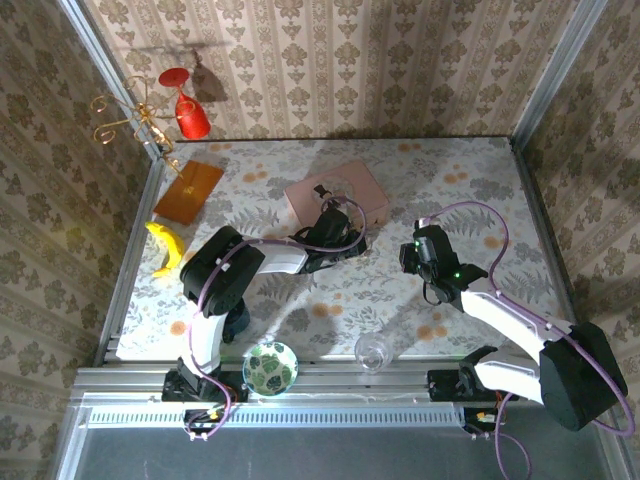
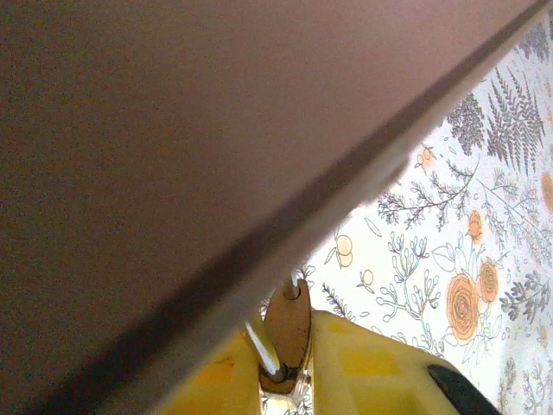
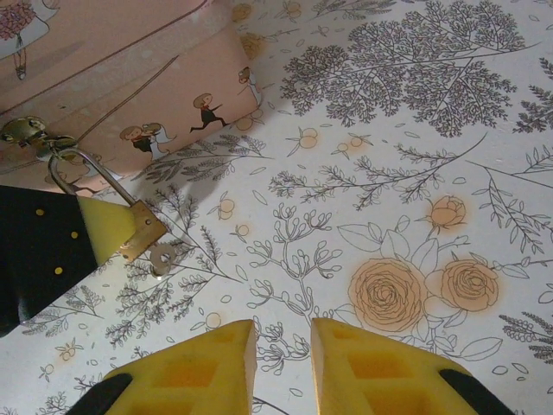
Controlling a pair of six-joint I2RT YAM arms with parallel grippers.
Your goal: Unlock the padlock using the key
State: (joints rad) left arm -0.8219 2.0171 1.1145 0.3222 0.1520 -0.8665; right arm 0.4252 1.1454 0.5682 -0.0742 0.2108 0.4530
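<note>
The padlock [image 3: 141, 230] is small and brass-grey, and its shackle hangs from the hasp [image 3: 26, 131] of the pink picture-lidded box [image 3: 104, 69]. The silver key [image 3: 164, 257] sticks out of its lower end. My left gripper [image 2: 289, 344] is closing on the padlock [image 2: 289, 322], a yellow finger [image 3: 104, 226] to each side, tight against the box front [image 1: 335, 195]. My right gripper [image 3: 283, 346] hovers over the flowered cloth to the right of the padlock. Its jaws stand a little apart with nothing between them. From above, the left gripper [image 1: 330, 232] and right gripper [image 1: 418, 248] flank the box's near side.
A banana [image 1: 165, 246] and an orange board [image 1: 188, 190] lie at the left. A red glass [image 1: 186, 110] and a gold wire stand [image 1: 130, 120] are at the back left. A patterned bowl [image 1: 270, 366] and a clear glass [image 1: 372, 351] sit at the near edge.
</note>
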